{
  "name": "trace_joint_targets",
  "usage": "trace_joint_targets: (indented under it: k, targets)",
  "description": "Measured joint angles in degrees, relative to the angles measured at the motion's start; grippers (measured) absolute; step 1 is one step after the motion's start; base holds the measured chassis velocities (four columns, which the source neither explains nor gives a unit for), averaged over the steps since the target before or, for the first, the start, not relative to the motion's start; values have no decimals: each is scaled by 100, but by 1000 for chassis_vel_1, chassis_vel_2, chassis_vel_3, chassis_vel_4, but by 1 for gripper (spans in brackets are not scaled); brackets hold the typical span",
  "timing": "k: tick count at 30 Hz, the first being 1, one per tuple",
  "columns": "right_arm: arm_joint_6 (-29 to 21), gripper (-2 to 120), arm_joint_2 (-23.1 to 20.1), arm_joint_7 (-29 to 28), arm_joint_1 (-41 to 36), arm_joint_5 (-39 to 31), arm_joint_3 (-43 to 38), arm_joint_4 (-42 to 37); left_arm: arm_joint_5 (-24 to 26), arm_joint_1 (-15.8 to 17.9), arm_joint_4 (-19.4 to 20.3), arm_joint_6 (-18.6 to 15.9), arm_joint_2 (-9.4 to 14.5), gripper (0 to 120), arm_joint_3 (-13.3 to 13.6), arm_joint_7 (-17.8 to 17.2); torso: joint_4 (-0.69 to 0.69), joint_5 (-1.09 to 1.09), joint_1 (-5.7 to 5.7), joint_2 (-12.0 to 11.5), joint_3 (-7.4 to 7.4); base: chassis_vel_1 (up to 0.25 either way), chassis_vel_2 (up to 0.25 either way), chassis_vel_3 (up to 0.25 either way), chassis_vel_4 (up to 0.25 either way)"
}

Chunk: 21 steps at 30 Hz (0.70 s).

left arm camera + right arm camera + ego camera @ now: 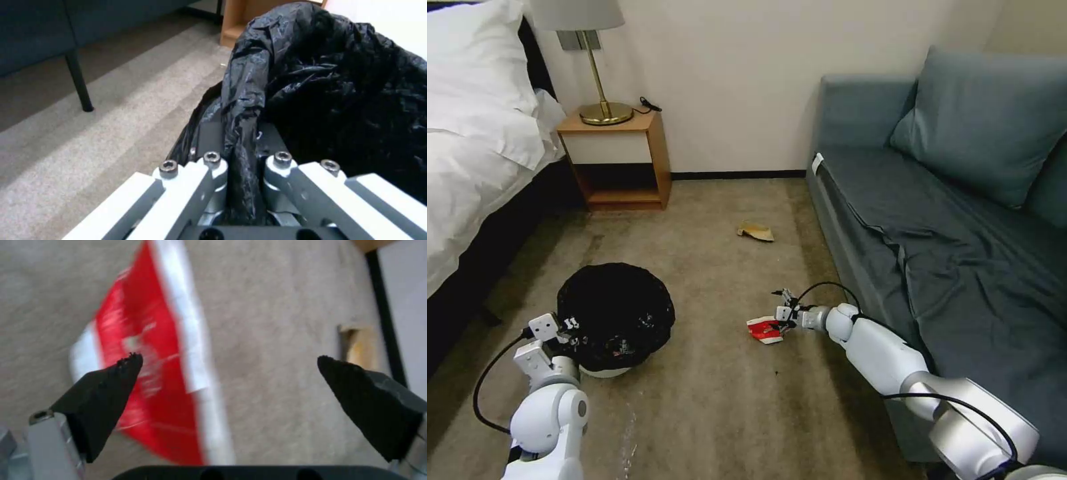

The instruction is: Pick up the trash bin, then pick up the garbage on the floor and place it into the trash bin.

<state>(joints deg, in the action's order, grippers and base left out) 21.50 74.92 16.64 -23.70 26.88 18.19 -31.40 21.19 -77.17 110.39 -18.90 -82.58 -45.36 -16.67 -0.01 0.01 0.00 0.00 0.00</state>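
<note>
Brown carpet runs from the bed to the blue sofa, and on it the left gripper (pixel 240 186) pinches the bag-covered rim of the trash bin (pixel 616 313), which could slip out if only the thin black bag is caught. The right gripper (pixel 229 363) hangs wide open just above the crushed red-and-white cup (pixel 766 330). One finger (pixel 106 390) is over the cup and the other is out past it on the side, so the flat cup may slide away when they close, and the tan paper (pixel 756 231) lies farther off, beyond the fingertips.

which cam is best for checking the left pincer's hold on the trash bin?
Left wrist view: the left pincer is shut on a fold of the trash bin liner, seen close up. Head view shows the left pincer at the near rim of the trash bin, but the contact is small. Right wrist view looks at the red-and-white cup.
</note>
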Motion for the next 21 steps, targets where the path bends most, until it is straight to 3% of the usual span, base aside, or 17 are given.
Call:
trace_joint_targets:
  k: [10, 12, 17, 21]
  targets:
    - [67, 96, 113, -106, -240, 301, -121, 157, 43, -68, 31, 42, -10, 4, -32, 6, 0, 0, 0, 0, 0, 0, 0, 0, 0]
    - [130, 84, 105, -90, -284, 230, -131, 150, 44, -93, 31, 58, -28, 4, -31, 22, 1, -1, 0, 0, 0, 0, 0, 0, 0]
    - [161, 73, 88, -78, -343, 73, -145, 124, 53, -95, 30, 71, -25, 4, -30, 29, 1, -1, 0, 0, 0, 0, 0, 0, 0]
    - [202, 56, 75, -71, -409, -63, -146, 96, 59, -79, 20, 71, -12, 4, -21, 35, 0, -1, 0, 0, 0, 0, 0, 0, 0]
